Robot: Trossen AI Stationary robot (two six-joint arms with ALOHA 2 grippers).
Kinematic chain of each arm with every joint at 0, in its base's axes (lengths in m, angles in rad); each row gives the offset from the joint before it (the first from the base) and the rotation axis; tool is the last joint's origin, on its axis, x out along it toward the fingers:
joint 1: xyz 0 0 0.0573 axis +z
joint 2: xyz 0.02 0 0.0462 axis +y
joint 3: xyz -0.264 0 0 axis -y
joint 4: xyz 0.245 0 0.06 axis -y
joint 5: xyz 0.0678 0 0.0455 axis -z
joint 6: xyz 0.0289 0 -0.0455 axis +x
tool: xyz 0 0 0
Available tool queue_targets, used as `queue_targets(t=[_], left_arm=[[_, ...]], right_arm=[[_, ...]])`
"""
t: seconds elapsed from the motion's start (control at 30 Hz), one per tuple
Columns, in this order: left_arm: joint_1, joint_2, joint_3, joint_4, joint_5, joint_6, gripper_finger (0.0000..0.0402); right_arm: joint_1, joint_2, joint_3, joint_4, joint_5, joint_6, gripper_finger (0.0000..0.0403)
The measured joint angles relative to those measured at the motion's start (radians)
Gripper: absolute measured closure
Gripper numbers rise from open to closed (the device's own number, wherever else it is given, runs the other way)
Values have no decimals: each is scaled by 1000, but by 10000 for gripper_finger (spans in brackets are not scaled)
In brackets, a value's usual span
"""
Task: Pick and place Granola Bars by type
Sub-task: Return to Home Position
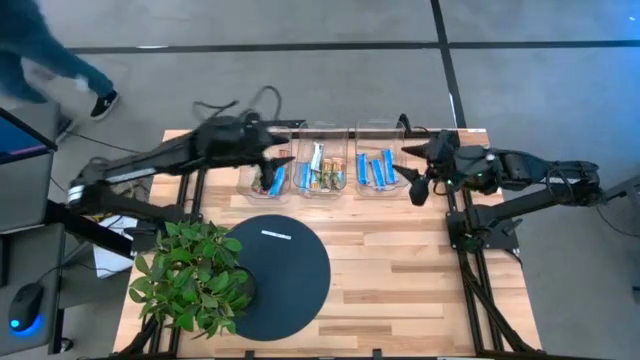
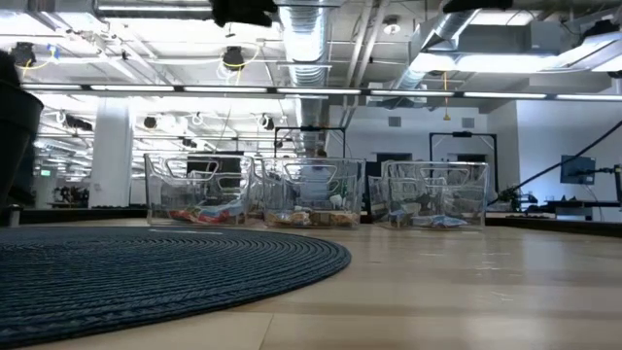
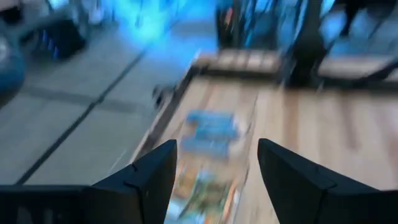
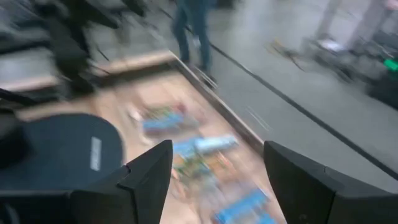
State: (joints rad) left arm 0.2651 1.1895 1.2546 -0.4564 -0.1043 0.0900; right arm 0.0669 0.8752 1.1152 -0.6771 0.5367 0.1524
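Three clear bins stand in a row at the table's far edge. The left bin [image 1: 250,186] holds red-brown bars [image 1: 262,184] and a blue bar [image 1: 277,180]. Green-tan bars [image 1: 325,176] lie in the middle bin [image 1: 322,129], blue bars [image 1: 377,170] in the right bin [image 1: 378,127]. My left gripper [image 1: 284,158] [image 3: 217,146] hovers open above the left bin, with nothing between its fingers. Beside the right bin's right side my right gripper [image 1: 413,186] [image 4: 217,146] is raised and open, also with nothing between its fingers. The low view shows the bins [image 2: 313,190] with bars on their floors.
A dark round mat [image 1: 282,275] covers the table's near middle, with a potted plant [image 1: 190,275] at its left. Bare wood [image 1: 420,270] lies to the mat's right. A person's leg and shoe [image 1: 100,100] show on the floor beyond the far left corner.
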Motion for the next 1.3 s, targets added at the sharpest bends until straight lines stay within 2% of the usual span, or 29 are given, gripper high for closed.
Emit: queue_targets(t=[0.2,0.37,0.53,0.83,0.97,1.07,1.3], left_arm=[[69,-275,-354,311,175,-59,182],[73,-446,-575,449,154,-167,182],[72,-601,-726,529,126,-251,182],[72,-844,-876,530,64,-331,182],[72,-949,-933,519,64,-375,182],[72,-1026,-970,512,66,-400,182],[72,-1178,-1003,406,63,-437,182]], right_arm=[[-90,-168,-244,381,-297,-116,159],[-204,-265,-424,534,-488,-36,159],[-276,-294,-569,733,-668,18,159],[-304,-294,-743,957,-723,58,159],[-281,-298,-875,1185,-721,73,159],[-270,-347,-976,1324,-695,89,159],[-236,-496,-1101,1352,-615,110,159]])
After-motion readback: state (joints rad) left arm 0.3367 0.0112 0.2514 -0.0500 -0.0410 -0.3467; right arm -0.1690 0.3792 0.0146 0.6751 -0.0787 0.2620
